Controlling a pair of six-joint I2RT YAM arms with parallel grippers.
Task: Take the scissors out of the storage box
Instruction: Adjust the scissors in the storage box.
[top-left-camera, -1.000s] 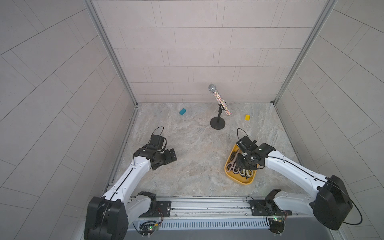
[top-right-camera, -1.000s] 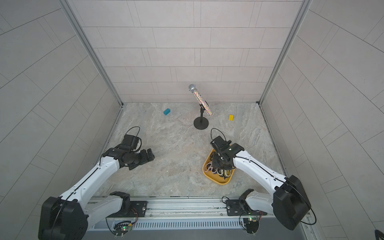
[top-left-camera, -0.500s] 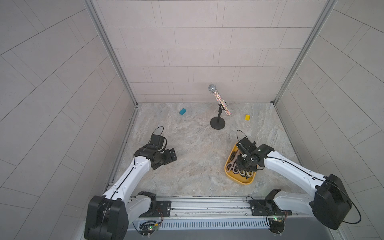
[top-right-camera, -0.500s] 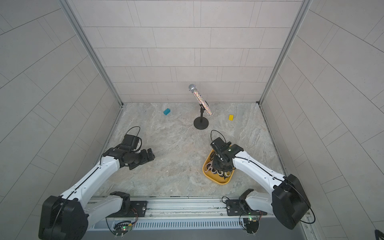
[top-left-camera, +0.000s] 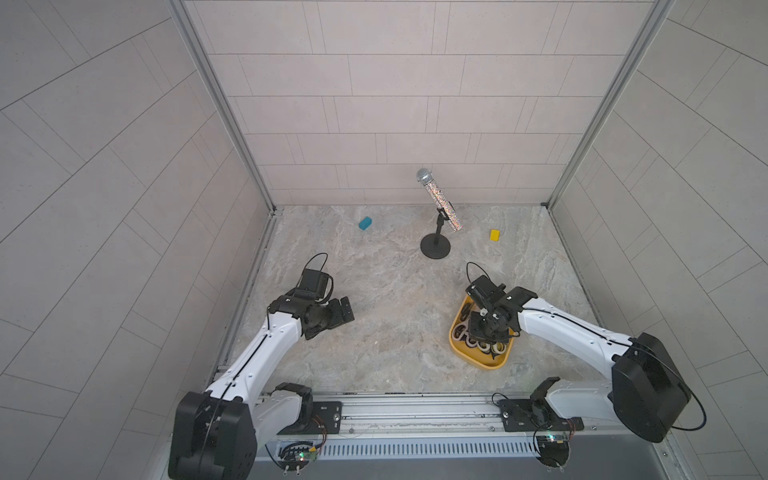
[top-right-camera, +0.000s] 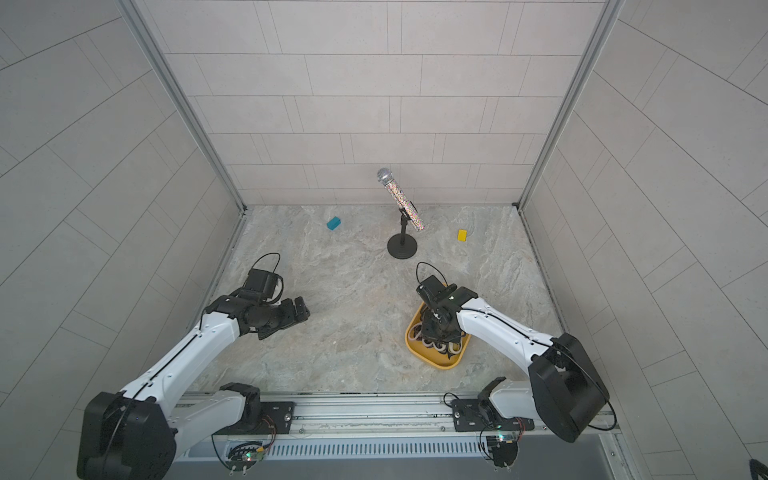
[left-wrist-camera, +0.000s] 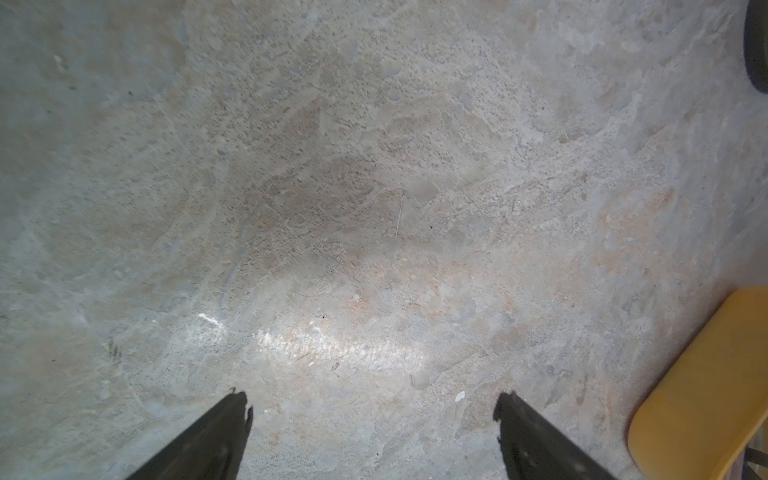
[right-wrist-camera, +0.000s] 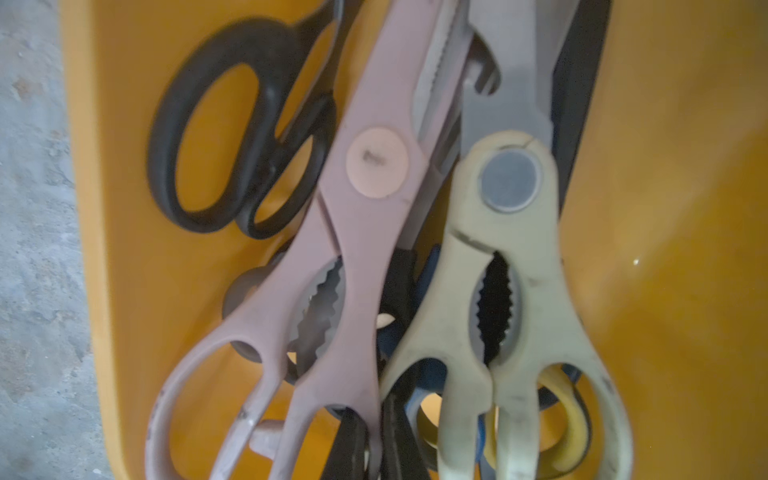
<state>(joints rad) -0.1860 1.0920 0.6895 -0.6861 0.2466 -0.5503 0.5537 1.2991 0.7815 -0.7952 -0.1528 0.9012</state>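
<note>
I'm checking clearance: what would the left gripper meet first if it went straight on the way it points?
Probably the bare grey stone-patterned tabletop ahead of the left gripper; the mustard-yellow plastic storage box sits aside.

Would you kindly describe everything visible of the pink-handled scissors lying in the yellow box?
The pink-handled scissors look like kitchen shears: dusty-pink matte plastic handles with two oval finger loops, a paler round pivot cap, a toothed metal notch between the handles, and a serrated steel blade. They are closed and lie lengthwise on top of the pile in the storage box, beside the loops of the black-handled scissors and close alongside the cream-handled scissors. Their blade tips are out of frame.
</note>
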